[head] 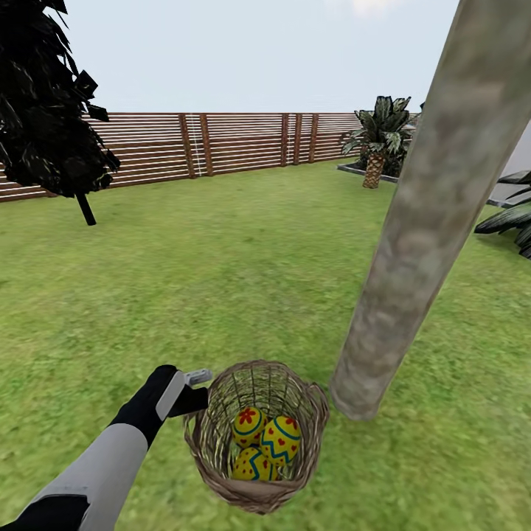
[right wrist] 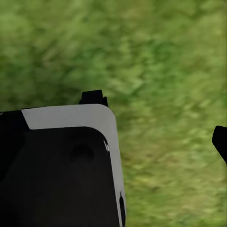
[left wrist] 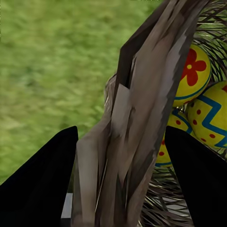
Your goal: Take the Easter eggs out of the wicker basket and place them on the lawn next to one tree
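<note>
- The wicker basket (head: 256, 442) sits on the lawn (head: 243, 258) just beside the base of the pale mottled tree (head: 413, 243), and all three Easter eggs (head: 263, 441) lie inside it, none taken out yet
- The left gripper (head: 198, 389) is at the basket's rim on the side away from the trunk; in the left wrist view the braided rim (left wrist: 137, 123) runs between the two dark fingers (left wrist: 42, 184), so the jaws straddle it and look pressed onto it, though actual contact is hard to confirm
- From that gripper the eggs lie just past the rim, down in the bowl, towards the tree; the flowered egg (left wrist: 191, 73) is nearest the top
- The right wrist view shows blurred grass with a dark and white part of the robot; I cannot tell how the right gripper's jaws stand
- My judgement: the left arm is the nearer one, and the trunk is already close enough that the eggs need only a short carry
</note>
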You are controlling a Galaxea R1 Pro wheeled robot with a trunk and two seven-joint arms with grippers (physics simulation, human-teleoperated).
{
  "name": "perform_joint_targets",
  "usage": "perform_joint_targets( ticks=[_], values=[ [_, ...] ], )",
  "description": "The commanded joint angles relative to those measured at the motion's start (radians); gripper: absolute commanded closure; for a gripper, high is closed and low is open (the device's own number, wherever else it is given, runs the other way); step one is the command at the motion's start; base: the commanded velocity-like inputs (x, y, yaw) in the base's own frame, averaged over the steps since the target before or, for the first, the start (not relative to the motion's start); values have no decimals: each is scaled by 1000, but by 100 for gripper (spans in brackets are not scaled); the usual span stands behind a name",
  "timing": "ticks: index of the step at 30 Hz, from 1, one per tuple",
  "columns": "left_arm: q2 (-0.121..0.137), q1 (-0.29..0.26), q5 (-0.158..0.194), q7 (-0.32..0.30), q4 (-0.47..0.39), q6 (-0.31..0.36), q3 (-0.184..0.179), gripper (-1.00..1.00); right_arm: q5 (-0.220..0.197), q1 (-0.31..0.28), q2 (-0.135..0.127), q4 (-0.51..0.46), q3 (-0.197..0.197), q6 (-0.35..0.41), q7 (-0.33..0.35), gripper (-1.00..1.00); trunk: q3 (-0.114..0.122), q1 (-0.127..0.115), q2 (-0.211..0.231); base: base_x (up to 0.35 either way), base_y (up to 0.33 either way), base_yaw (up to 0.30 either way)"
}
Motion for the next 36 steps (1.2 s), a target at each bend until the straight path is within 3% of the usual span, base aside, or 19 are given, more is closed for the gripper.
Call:
perform_joint_targets(
  ticks=[1,6,23,29,30,32,33,35,36],
  values=[
    [0,-1,21,10,-1,2,1,100,8,-2,-1,4,-9,-7,2,-100,-1,0,-1,0,0,0],
    [-1,-1,21,10,-1,2,1,100,8,-2,-1,4,-9,-7,1,-100,-1,0,-1,0,0,0],
    [-1,-1,21,10,0,2,-1,100,16,-2,-5,-12,-9,-6,2,-100,52,-65,118,0,0,0],
    [-1,-1,21,10,-1,2,1,100,5,-5,-16,-235,-13,14,14,-100,71,-88,160,0,0,0],
    [-1,-1,21,10,-1,2,1,100,3,-5,-22,-287,-14,48,14,-100,74,-92,167,0,0,0],
    [-1,-1,21,10,-1,2,1,100,4,-5,-59,-507,-17,418,59,-100,80,-100,181,0,0,0],
    [-1,-1,21,10,-1,2,1,100,3,-5,-85,-653,-18,603,168,-100,84,-103,188,0,0,0],
    [-1,-1,21,10,-1,2,1,100,1,-5,-130,-907,-20,878,438,-100,90,-111,202,0,0,0],
    [-1,-1,21,10,-1,2,1,100,-14,-6,-138,-1068,-22,992,578,-100,93,-115,209,0,0,0]
  ],
)
